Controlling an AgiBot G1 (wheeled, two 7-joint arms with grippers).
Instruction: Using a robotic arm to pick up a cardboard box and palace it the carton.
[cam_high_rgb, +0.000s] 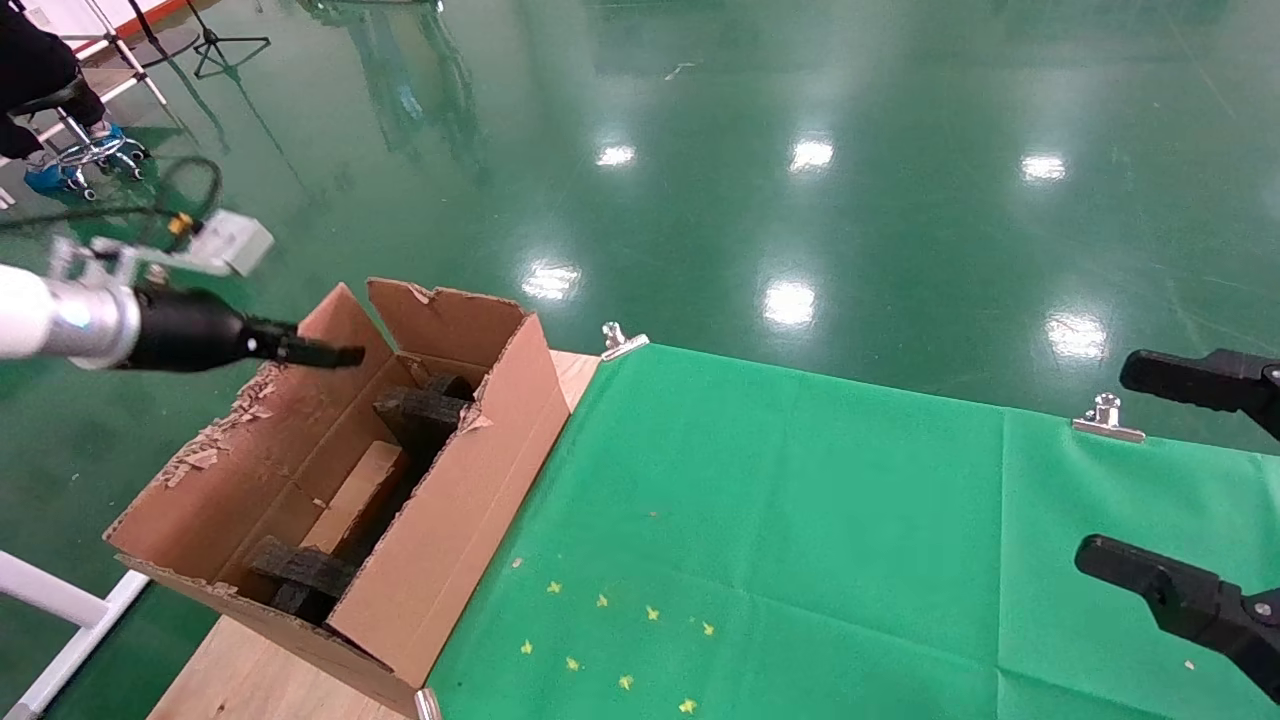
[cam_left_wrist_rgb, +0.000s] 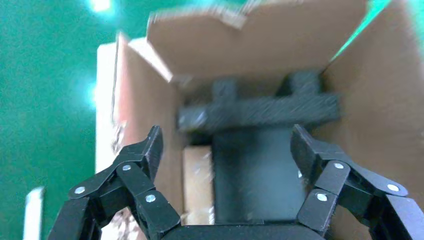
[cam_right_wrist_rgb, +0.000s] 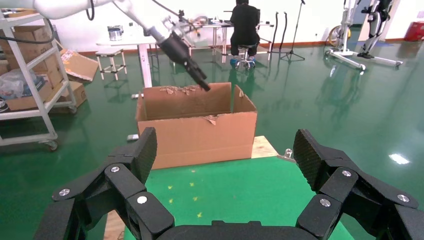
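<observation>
Cardboard box (cam_high_rgb: 355, 496) already in carton (cam_high_rgb: 440, 530); light, stiff, slick tape, grab long sides. Left gripper (cam_left_wrist_rgb: 227, 150) open above; right gripper (cam_right_wrist_rgb: 225, 157) open, idle.

Head view: camera set high, facing forward and down over the large brown corrugated carton with ragged flaps (cam_high_rgb: 330, 480) and the green cloth-covered table (cam_high_rgb: 800, 540) beside it.

Left wrist view: camera close above the carton (cam_left_wrist_rgb: 250, 55), looking down into it between the open fingers of the black multi-link left gripper (cam_left_wrist_rgb: 227, 145).

Right wrist view: camera high over the table (cam_right_wrist_rgb: 235, 187), well back from the carton (cam_right_wrist_rgb: 197, 125), facing it level between the spread fingers of the black right gripper (cam_right_wrist_rgb: 225, 150).

All three views share the carton.
</observation>
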